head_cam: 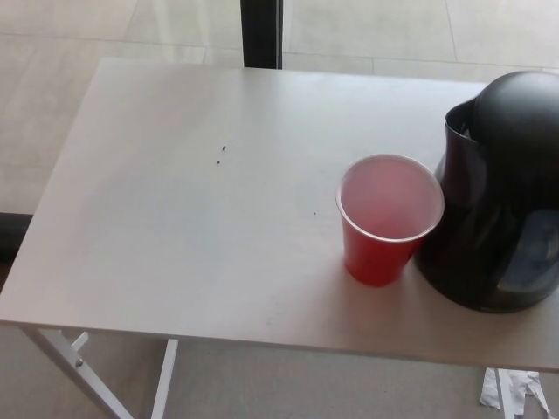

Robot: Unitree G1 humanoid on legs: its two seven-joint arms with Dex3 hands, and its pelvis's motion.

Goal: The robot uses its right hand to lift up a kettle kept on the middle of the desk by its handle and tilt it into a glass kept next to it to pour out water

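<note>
Kettle (pixel 502 192) beside cup (pixel 384 218)

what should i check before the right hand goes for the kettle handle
1. Kettle upright on the desk: ok, it stands at the right edge of the view.
2. Kettle handle visible and reachable: cannot tell, the kettle's right side is cut off by the picture edge.
3. Red cup upright, mouth open: ok.
4. Cup close to the kettle's spout side: ok, it stands just left of the kettle; whether they touch, cannot tell.
5. Cup empty: cannot tell, the inside looks pale and hazy.
6. Right hand ready for the approach: cannot tell, neither hand is in view.
</note>
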